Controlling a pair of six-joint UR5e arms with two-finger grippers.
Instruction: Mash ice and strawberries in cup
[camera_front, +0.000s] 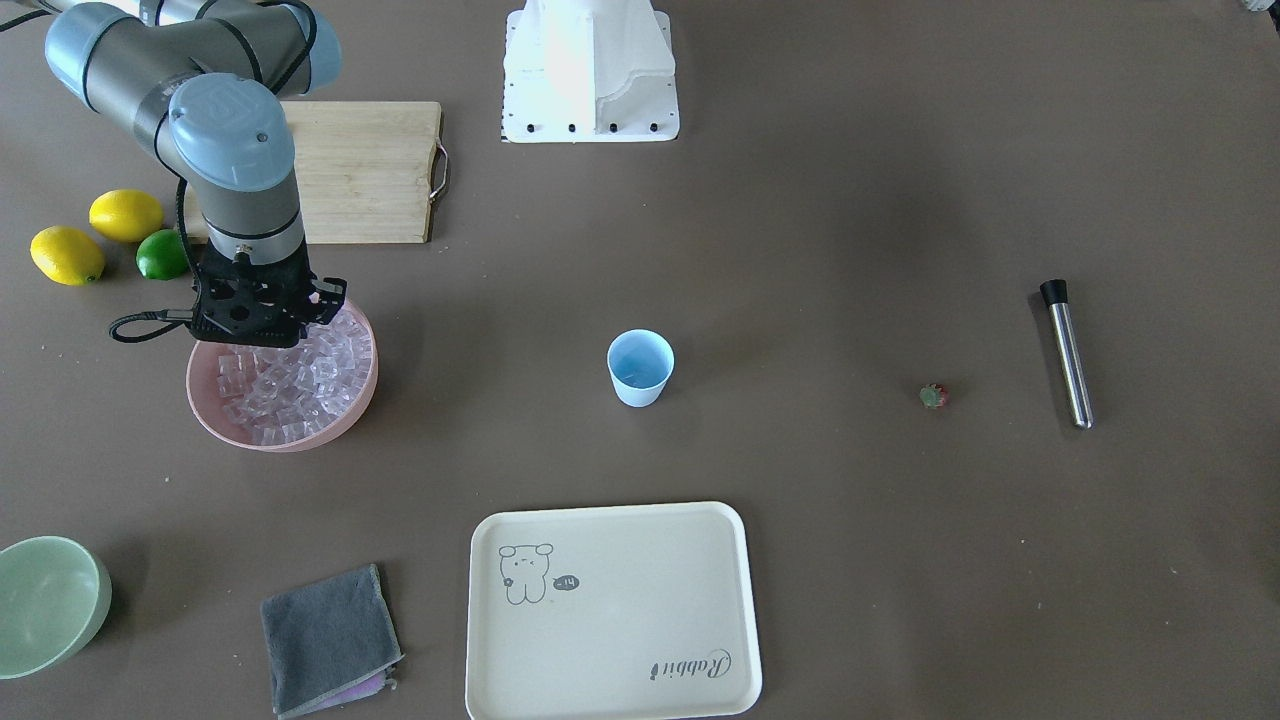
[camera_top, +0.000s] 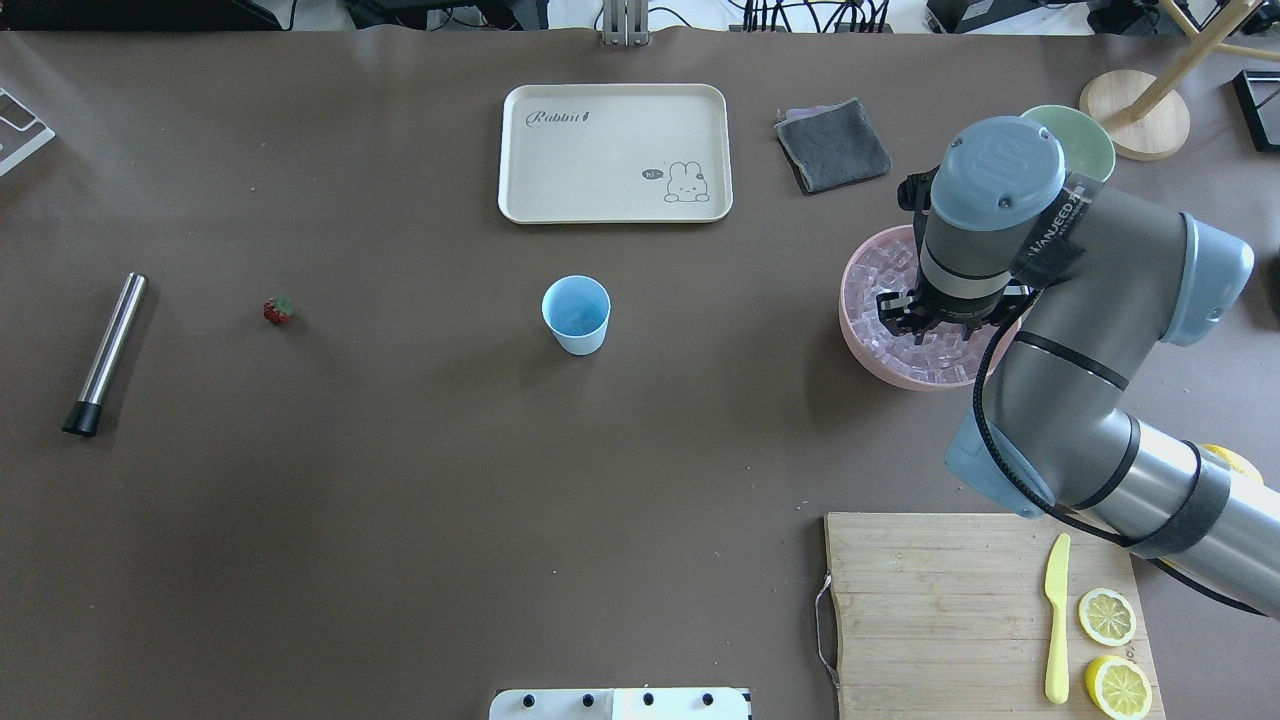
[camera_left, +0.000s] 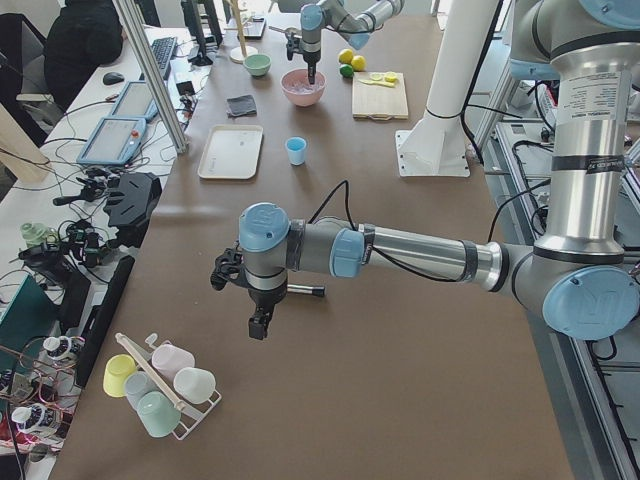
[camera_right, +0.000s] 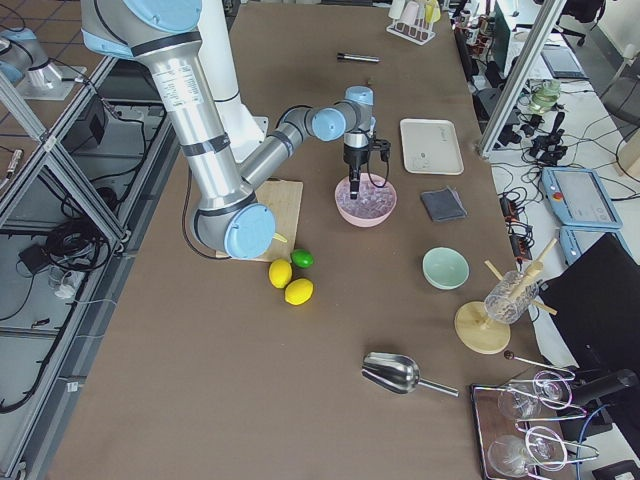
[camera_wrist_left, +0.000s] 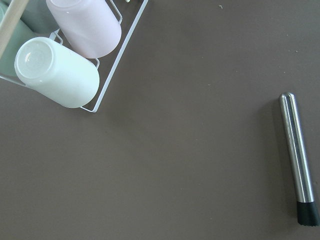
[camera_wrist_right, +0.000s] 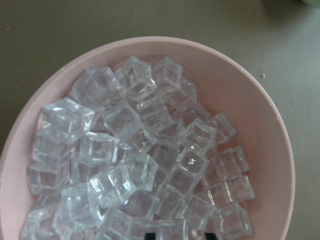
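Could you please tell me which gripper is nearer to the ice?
Right. The right gripper is directly over the ice in the pink bowl; the left gripper is far off, near the metal muddler.

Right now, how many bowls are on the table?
2. The pink bowl, filled with ice, sits beneath the right gripper, near the lime. The pale green bowl stands near the grey cloth. No other bowl shows; none seems hidden.

cream tray (camera_front: 640, 640), grey cloth (camera_front: 325, 635), cutting board (camera_front: 360, 170)
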